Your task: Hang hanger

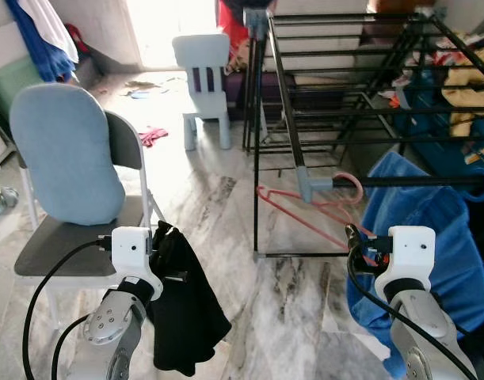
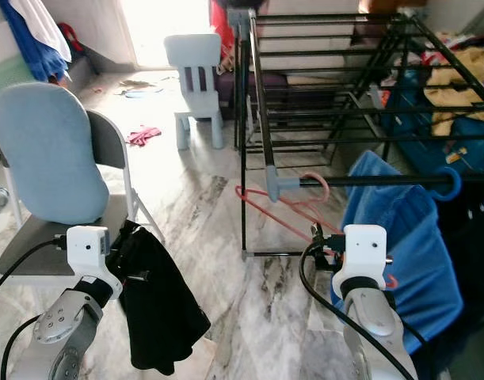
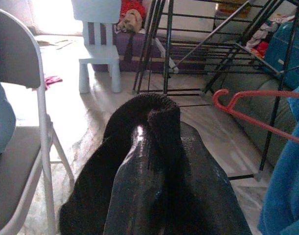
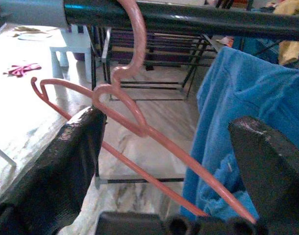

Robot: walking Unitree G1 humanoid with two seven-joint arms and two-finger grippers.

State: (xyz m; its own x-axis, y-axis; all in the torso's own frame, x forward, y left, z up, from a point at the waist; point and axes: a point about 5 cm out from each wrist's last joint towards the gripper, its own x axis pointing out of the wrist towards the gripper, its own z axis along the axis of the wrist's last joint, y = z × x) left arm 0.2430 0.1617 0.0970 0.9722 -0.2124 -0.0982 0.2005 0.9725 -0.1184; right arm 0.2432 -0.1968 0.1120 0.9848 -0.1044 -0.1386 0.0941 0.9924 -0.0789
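Observation:
A pink plastic hanger (image 1: 305,212) hangs by its hook (image 4: 134,44) on the black front rail (image 1: 408,182) of a drying rack, tilted with its body trailing low toward the floor. My right gripper (image 4: 169,147) is open just below the rail. Its two black fingers (image 4: 66,161) stand wide apart on either side of the hanger's lower arm without pressing it. My left gripper (image 1: 166,253) is low beside the chair, shut on a black garment (image 1: 182,309) that drapes down from between its fingers.
A blue towel (image 1: 432,229) hangs below the rail right of the hanger. The black drying rack (image 1: 344,79) stretches back. A grey folding chair with a blue cushion (image 1: 67,150) stands at left, a small pale-blue child's chair (image 1: 203,79) behind. Marble floor lies between.

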